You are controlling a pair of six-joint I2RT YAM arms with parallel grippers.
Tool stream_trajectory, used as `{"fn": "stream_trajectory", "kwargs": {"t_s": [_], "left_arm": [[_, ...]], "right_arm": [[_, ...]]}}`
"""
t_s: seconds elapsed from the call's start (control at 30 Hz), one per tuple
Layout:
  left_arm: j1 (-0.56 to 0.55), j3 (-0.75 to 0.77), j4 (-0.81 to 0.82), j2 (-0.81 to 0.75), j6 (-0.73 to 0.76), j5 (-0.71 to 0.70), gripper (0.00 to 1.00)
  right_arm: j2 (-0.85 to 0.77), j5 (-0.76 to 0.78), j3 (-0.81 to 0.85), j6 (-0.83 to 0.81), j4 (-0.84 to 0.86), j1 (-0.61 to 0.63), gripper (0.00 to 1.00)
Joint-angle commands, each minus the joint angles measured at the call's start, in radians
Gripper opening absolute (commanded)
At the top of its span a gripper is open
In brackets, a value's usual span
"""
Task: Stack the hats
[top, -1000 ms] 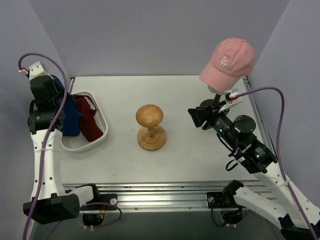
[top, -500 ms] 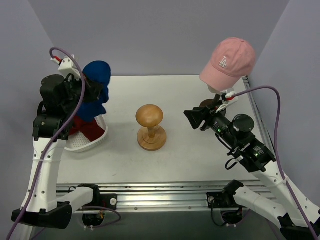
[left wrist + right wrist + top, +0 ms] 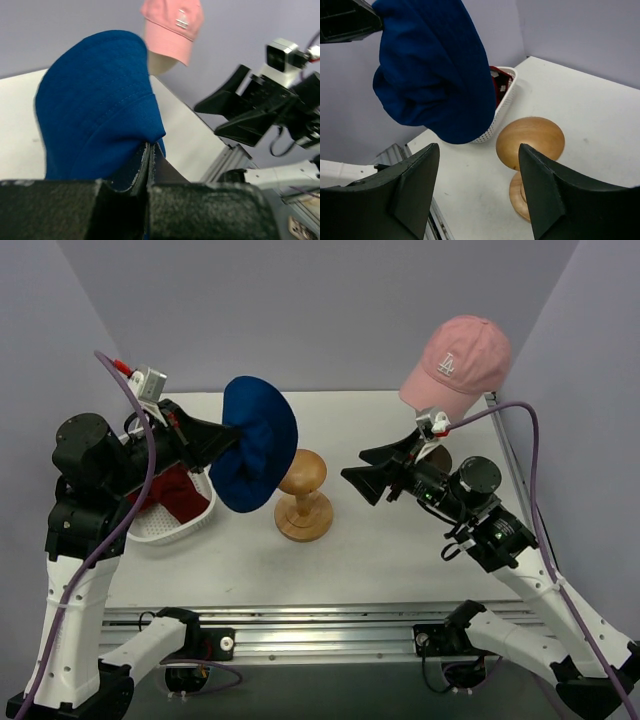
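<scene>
The left tool (image 3: 218,440) is pinched tight on the brim edge of the blue bucket hat (image 3: 258,445); in the left wrist view its two dark fingers (image 3: 200,210) meet with only a thin fold of blue cloth between them at the left tool's tip (image 3: 149,165). The blue bucket hat (image 3: 95,100) hangs in the air off that grip, above the bench (image 3: 380,550), its crown turned toward the right arm, between the white mesh basket (image 3: 180,525) and the wooden stand (image 3: 302,495) and partly covering the stand's left side from above. The right tool (image 3: 362,468) is spread wide and holds nothing, pointing at the hat from the other side of the stand and well apart from it; in the right wrist view its fingers (image 3: 412,195) frame the blue bucket hat (image 3: 435,70), the rounded top of the wooden stand (image 3: 530,142) and the white mesh basket (image 3: 502,107) behind. A dark red hat (image 3: 170,495) lies crumpled in the basket, at the left of the bench. At the far right corner the pink cap (image 3: 460,360) with its white logo sits on the cream mannequin head (image 3: 160,62), brim tilted down toward the bench.
</scene>
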Motion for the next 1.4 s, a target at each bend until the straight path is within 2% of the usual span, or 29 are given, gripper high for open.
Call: {"fn": "stream_trajectory", "kwargs": {"t_s": [0.0, 0.2, 0.6, 0.73, 1.0, 1.07, 1.1, 1.2, 1.23, 1.27, 1.37], "left_arm": [[-0.005, -0.044, 0.105, -0.031, -0.073, 0.151, 0.02], [-0.008, -0.09, 0.117, -0.056, -0.088, 0.175, 0.02], [-0.019, -0.166, 0.178, -0.04, -0.116, 0.235, 0.02], [-0.019, -0.208, 0.226, -0.033, -0.129, 0.257, 0.02], [-0.02, -0.199, 0.208, 0.0, -0.097, 0.263, 0.02], [-0.02, -0.2, 0.212, 0.009, -0.09, 0.254, 0.02], [-0.02, -0.2, 0.205, 0.015, -0.085, 0.243, 0.02], [-0.02, -0.185, 0.177, 0.043, -0.059, 0.165, 0.02], [-0.02, -0.176, 0.146, 0.064, -0.039, 0.136, 0.02], [-0.02, -0.153, 0.129, 0.078, -0.031, 0.075, 0.02], [-0.022, -0.121, 0.117, 0.148, -0.033, 0.015, 0.02]], "right_arm": [[0.052, -0.141, 0.048, -0.02, 0.142, 0.01, 0.62], [0.138, -0.23, 0.102, -0.083, 0.178, 0.032, 0.63], [0.339, -0.253, 0.233, -0.177, 0.196, 0.05, 0.64], [0.395, -0.27, 0.25, -0.207, 0.202, 0.05, 0.63], [0.437, -0.265, 0.238, -0.264, 0.213, 0.044, 0.61], [0.44, -0.265, 0.228, -0.264, 0.218, 0.04, 0.5], [0.437, -0.263, 0.223, -0.261, 0.218, 0.037, 0.37], [0.411, -0.236, 0.185, -0.229, 0.262, 0.021, 0.18], [0.405, -0.222, 0.174, -0.197, 0.277, 0.017, 0.0], [0.393, -0.204, 0.163, -0.178, 0.303, 0.009, 0.0], [0.399, -0.152, 0.137, -0.148, 0.308, 0.004, 0.0]]}}
